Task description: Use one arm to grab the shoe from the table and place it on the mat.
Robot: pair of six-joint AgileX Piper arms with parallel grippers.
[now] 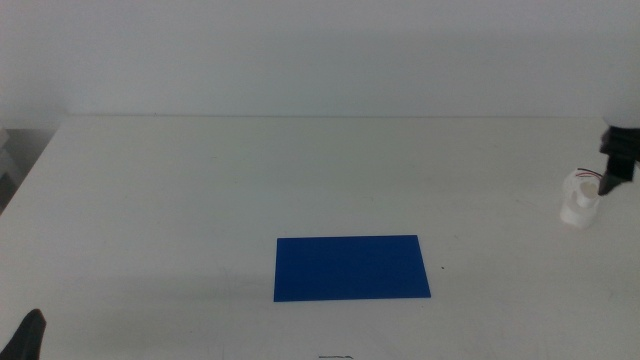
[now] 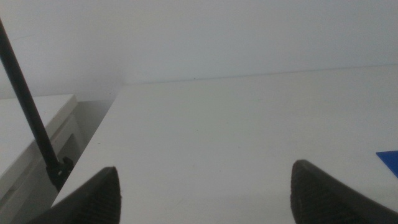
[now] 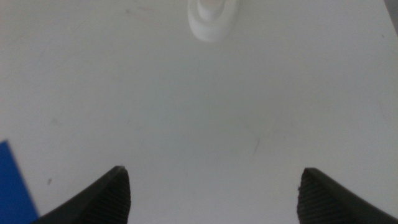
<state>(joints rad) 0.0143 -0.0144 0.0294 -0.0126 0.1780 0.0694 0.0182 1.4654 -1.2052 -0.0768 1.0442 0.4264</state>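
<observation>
1. Jaws of the right gripper (image 3: 214, 193) stand wide apart with nothing between them; only bare table (image 3: 205, 106) shows in the gap, so nothing is gripped.
2. Jaws of the left gripper (image 2: 205, 193) are likewise spread and empty. That arm waits at the near left corner of the table, where only a dark tip (image 1: 28, 335) shows in the middle view.
3. Shoe (image 1: 579, 198): a small white chunky shape with a thin red strap, resting on the table near its far right edge. Right wrist view shows its pale end (image 3: 212, 17) ahead of the gripper, apart from the jaws and not yet between them.
4. Right arm (image 1: 620, 158): its dark end reaches in from the right edge just beside the shoe; whether they touch cannot be told. Being the nearer arm, it is judged the one suited to the grasp.
5. Mat (image 1: 351, 267): a flat deep-blue rectangle in the middle of the near table, well apart from the shoe and bare. One corner (image 3: 13, 180) shows in the right wrist view.
6. Judged stage: approach, before any grasp. Next move calls for advancing until the open jaws straddle the shoe, then closing.
</observation>
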